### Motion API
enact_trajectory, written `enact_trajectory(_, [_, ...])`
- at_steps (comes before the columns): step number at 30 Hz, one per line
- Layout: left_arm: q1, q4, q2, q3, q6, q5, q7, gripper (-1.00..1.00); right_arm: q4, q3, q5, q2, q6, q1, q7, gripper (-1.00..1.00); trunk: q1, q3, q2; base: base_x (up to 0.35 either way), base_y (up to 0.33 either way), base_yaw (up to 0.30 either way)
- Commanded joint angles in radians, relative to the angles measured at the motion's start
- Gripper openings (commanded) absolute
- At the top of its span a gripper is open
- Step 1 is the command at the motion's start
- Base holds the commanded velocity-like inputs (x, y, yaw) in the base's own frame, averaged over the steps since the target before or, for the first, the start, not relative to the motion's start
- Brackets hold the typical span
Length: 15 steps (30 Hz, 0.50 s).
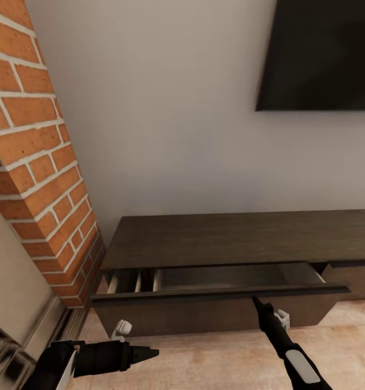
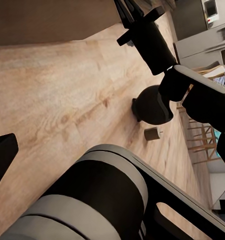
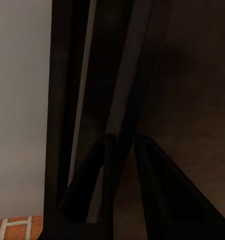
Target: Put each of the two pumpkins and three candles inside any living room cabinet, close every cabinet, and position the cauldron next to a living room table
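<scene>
Dark brown wooden low cabinet [image 1: 231, 238]: its partly open drawer front's top edge sits between the right gripper's [image 1: 255, 299] narrowly parted fingers; left gripper [image 1: 150, 353] state unclear.

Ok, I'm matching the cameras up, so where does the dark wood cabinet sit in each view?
Head view: the cabinet spans the lower half, with its drawer pulled out.
Left wrist view: its brown front is a band beyond the wood floor.
Right wrist view: its dark drawer edge runs between the fingers.
Shared landmark: the right gripper at the drawer front.
</scene>
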State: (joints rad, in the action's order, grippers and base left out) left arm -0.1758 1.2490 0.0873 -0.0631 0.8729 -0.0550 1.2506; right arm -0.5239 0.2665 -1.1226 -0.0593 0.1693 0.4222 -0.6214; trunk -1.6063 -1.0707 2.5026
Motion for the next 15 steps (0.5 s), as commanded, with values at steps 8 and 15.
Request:
enact_trajectory(8, [-0.001,0.0,0.0,0.0,0.009,-0.003,0.001,1.0,-0.001,-0.005,-0.009,0.001,0.015,0.001,-0.035,-1.0,0.0,-0.001,0.0,-0.046,0.0,0.0])
enact_trajectory(15, [-0.001,0.0,0.0,0.0,0.003,-0.003,0.001,1.0,-0.001,-0.005,-0.008,0.001,0.015,0.001,-0.035,-1.0,0.0,-0.001,0.0,-0.08,0.0,0.0])
